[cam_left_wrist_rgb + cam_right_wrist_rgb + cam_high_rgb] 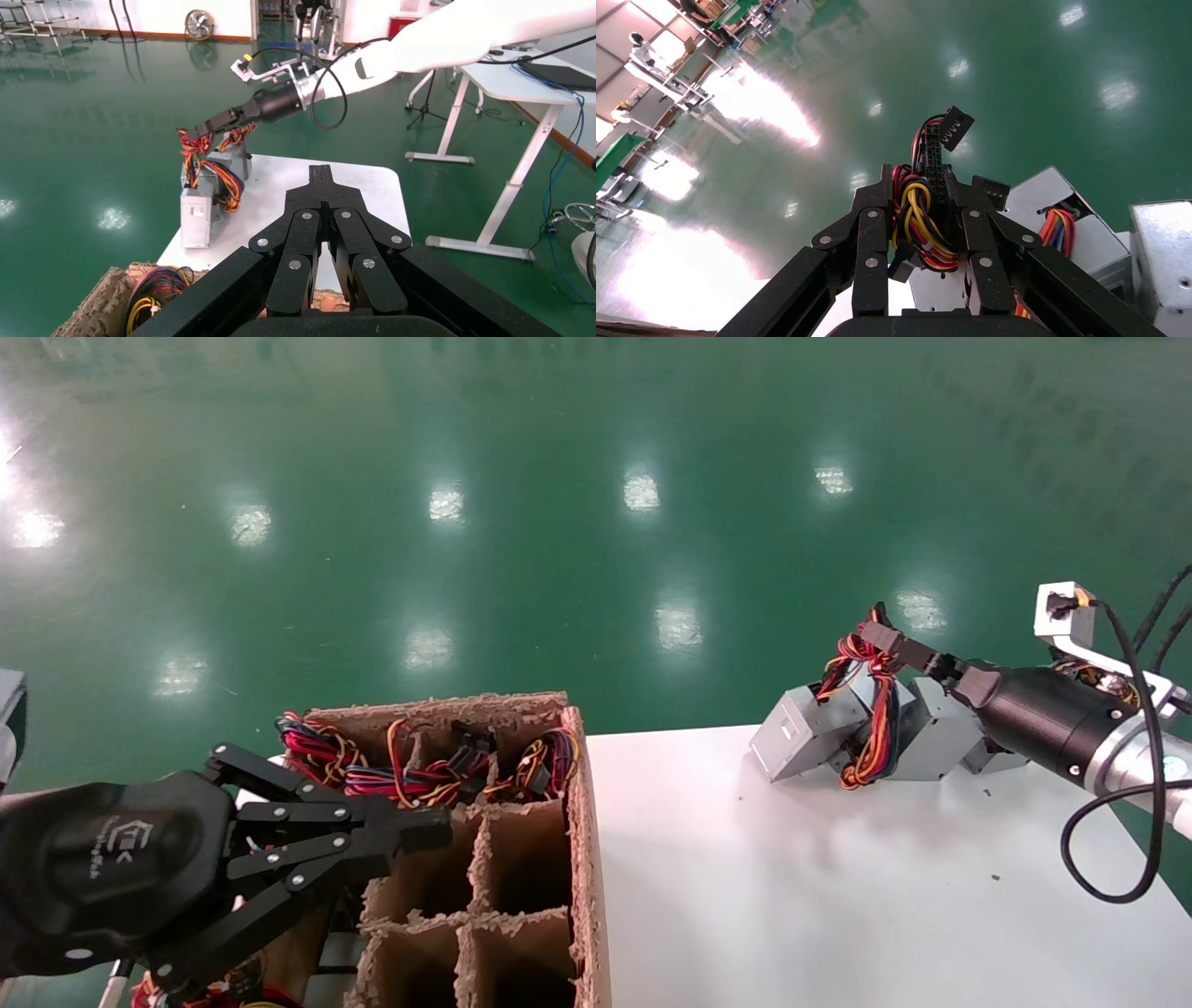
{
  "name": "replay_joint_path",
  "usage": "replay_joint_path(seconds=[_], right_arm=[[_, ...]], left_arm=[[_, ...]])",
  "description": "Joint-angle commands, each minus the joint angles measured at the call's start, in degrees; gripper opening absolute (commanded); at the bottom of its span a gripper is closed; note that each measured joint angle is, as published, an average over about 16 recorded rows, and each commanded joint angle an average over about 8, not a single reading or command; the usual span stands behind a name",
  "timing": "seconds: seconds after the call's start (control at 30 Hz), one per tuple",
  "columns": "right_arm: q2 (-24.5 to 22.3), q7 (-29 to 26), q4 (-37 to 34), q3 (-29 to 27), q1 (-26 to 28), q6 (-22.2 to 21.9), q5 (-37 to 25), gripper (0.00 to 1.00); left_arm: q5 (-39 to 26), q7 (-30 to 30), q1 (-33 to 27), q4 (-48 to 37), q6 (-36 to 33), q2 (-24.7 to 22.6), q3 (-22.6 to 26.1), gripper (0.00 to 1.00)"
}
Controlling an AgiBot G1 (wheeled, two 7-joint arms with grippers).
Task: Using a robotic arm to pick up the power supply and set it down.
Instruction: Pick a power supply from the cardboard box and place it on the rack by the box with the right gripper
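Head view shows a green floor (559, 523) behind a white surface (838, 896). At 7 o'clock stands a brown cardboard box (577, 822) with walls inside, wires piled in its far cells. The left hand (424, 829) hangs over the box, fingers pressed together. At 3 o'clock the robotic arm (1071, 719) reaches in, its right hand (885, 640) pinching the wire bundle (923, 225) of a power supply (801, 733), which sits on the surface's far edge.

A divided cardboard box (521, 896) stands against the white table's (838, 896) left edge. Green floor (559, 477) lies beyond.
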State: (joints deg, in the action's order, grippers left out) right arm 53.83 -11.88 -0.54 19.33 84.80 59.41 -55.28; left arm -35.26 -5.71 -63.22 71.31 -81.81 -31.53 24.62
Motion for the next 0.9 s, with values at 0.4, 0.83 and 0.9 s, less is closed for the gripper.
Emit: replay_joint_path(seconds=[0.4, 0.83, 0.9], right_arm=[[1.41, 0.12, -0.13, 0.24, -0.04, -2.61, -0.34, 0.07], [1.08, 0.10, 0.02, 0.38, -0.39, -2.69, -0.54, 1.00], [0.89, 0.09, 0.07, 0.37, -0.43, -2.54, -0.52, 1.00]], left_arm=[[0.00, 0.00, 0.00, 0.00, 0.00, 0.00, 0.00, 0.00], [0.00, 0.00, 0.00, 0.00, 0.00, 0.00, 0.00, 0.00], [0.00, 0.00, 0.00, 0.00, 0.00, 0.00, 0.00, 0.00]])
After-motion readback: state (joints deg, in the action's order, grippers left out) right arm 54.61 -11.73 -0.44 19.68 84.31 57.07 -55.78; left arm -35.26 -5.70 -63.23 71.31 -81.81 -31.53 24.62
